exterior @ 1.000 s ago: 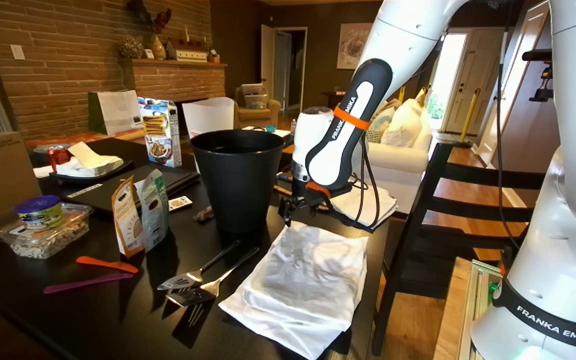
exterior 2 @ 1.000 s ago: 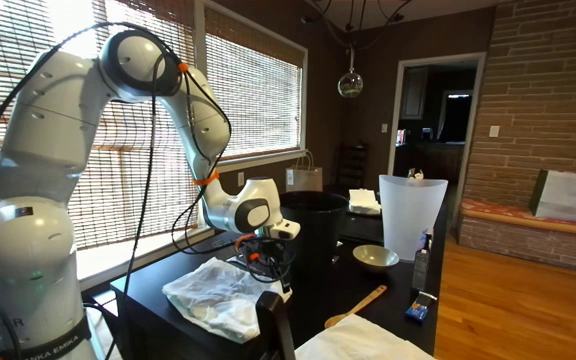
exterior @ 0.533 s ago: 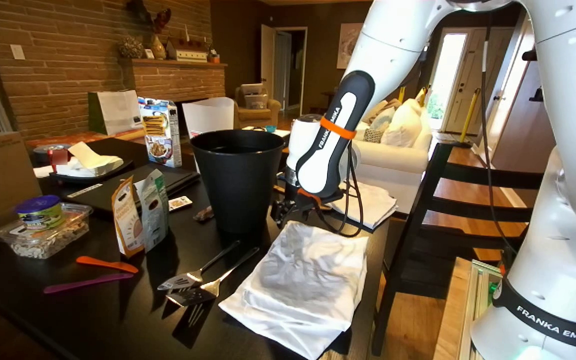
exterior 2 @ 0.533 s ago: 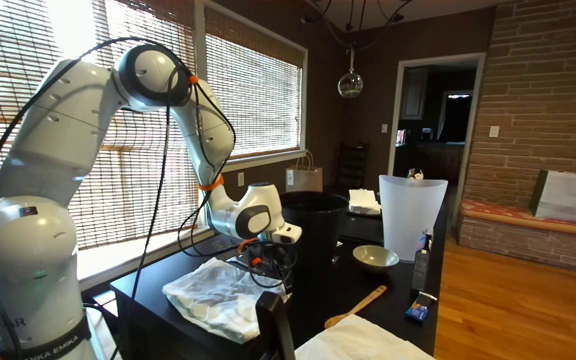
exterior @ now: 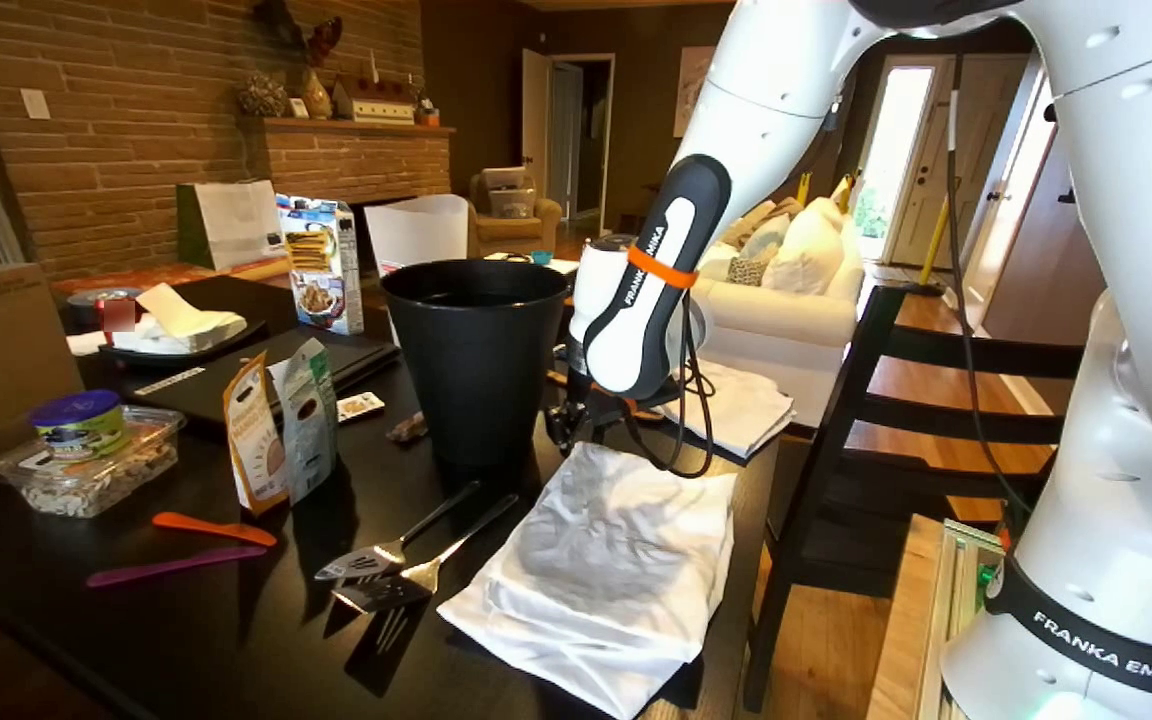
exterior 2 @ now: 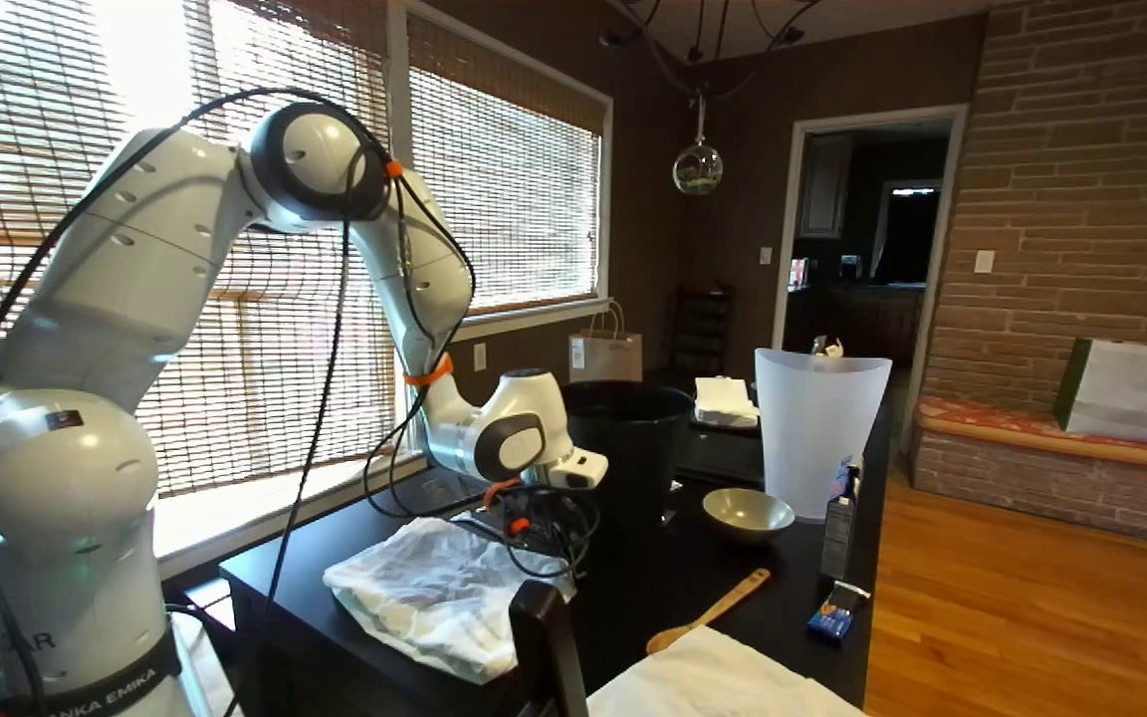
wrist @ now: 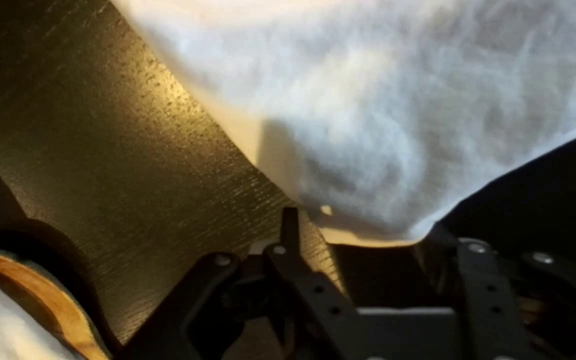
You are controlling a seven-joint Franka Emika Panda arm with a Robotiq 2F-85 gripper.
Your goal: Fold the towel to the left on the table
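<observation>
The towel (exterior: 616,540) is a white, wrinkled cloth lying in a layered, roughly rectangular shape on the dark table (exterior: 236,650). It also shows in an exterior view (exterior 2: 444,588) and fills the upper part of the wrist view (wrist: 368,100). My gripper (wrist: 363,230) is open, with fingers spread on either side of a rounded towel corner. Nothing is held between the fingers. In both exterior views my gripper (exterior: 571,425) (exterior 2: 569,563) is low at the towel's end beside the black bin. Whether the fingertips touch the towel or table cannot be told.
The black bin (exterior: 476,370) stands close to my gripper. Two metal spatulas (exterior: 411,575) lie beside the towel. A folded white cloth (exterior: 736,405) and a wooden spoon (exterior 2: 723,607) lie past the gripper. A dark chair (exterior: 856,420) stands at the table edge.
My arm has come down and my gripper has shifted slightly toward the bin, away from the robot base. The towel has not visibly moved.
</observation>
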